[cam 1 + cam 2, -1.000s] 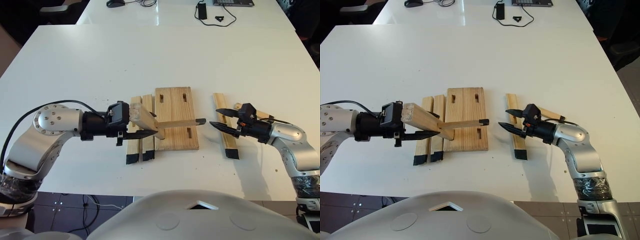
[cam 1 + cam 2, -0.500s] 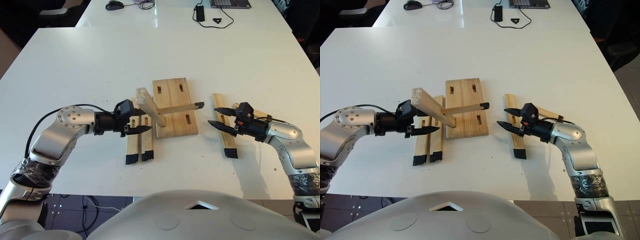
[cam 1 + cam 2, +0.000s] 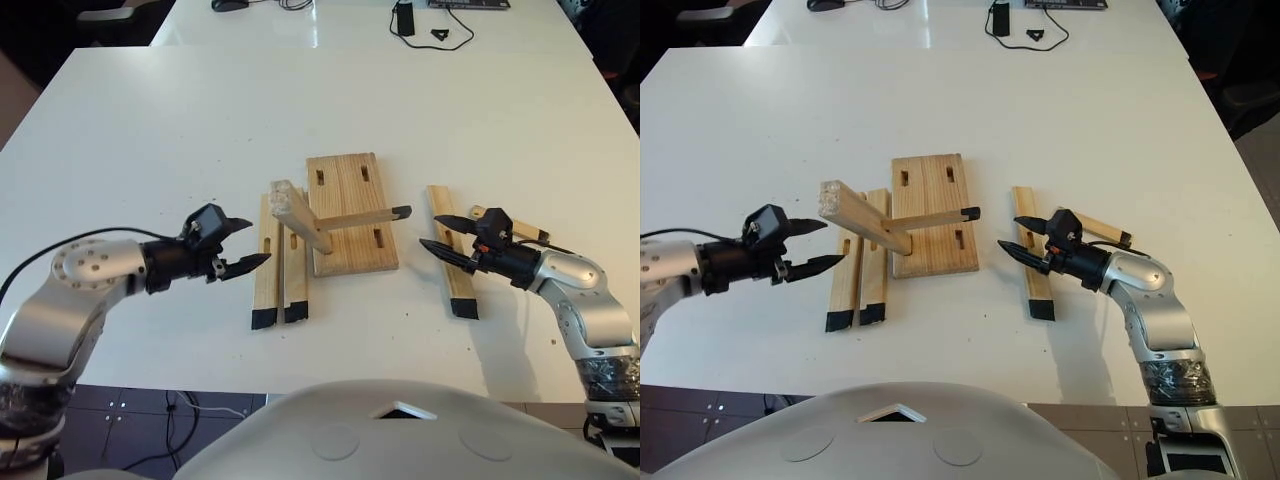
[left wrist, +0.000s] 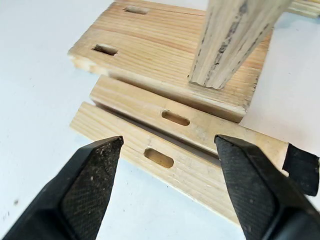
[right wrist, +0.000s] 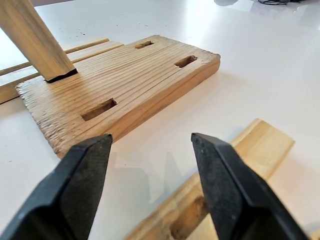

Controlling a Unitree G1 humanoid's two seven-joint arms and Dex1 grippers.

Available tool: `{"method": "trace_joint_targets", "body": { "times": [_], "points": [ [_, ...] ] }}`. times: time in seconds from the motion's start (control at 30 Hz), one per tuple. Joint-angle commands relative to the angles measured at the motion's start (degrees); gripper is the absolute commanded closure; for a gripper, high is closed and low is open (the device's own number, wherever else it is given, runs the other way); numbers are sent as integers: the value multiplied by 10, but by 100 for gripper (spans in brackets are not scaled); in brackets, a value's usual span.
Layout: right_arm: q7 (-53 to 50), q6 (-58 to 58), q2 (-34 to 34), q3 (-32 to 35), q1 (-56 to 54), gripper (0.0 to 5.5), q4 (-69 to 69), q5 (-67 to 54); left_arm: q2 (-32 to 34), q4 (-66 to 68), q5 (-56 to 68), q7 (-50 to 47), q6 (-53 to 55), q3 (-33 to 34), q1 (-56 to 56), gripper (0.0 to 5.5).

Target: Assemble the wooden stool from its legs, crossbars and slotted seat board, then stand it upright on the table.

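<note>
The slotted seat board lies flat mid-table. A leg stands tilted at the board's near left slot, with a black-tipped crossbar sticking out to the right. Nothing holds this piece. Two more legs lie side by side left of the board. My left gripper is open, hovering just left of them and clear of the standing leg. My right gripper is open above another lying leg, right of the board.
A short wooden piece lies behind my right wrist. A mouse and cables sit on the far table. White tabletop stretches wide behind the board and to both sides.
My left gripper let go of the leg-and-crossbar piece and drew back to the left. The piece now stands tilted on the seat board. The right arm stayed put.
</note>
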State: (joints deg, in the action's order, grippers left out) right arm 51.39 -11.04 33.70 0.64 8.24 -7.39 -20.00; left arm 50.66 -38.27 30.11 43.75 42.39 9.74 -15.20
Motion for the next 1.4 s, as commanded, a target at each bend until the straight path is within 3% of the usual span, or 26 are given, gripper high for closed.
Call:
{"method": "trace_joint_targets", "body": {
  "times": [0.03,0.23,0.57,0.77,0.97,1.07,1.23,1.4],
  "points": [
    [-18,2,-4,14,25,260,-21,1,-22,-50,13,-53,59,17,-34,209],
    [-27,0,-10,6,16,260,-20,5,5,-31,-52,-62,35,-28,-72,209],
    [-31,3,-15,3,20,260,-18,11,7,15,-75,-28,-1,-43,-94,209],
    [-35,4,-20,-1,17,260,-15,17,62,128,-140,23,-91,-55,-79,209],
    [-37,8,-20,-6,17,260,-10,23,75,188,-147,37,-120,-38,-12,209],
    [-36,11,-19,-6,15,260,-6,25,69,189,-125,40,-107,-20,21,209],
    [-39,15,-22,-2,16,260,-3,26,13,124,-43,-4,10,26,41,209],
    [-41,16,-24,-6,20,260,-4,24,-46,75,-23,-69,82,13,22,209]
  ]
}}
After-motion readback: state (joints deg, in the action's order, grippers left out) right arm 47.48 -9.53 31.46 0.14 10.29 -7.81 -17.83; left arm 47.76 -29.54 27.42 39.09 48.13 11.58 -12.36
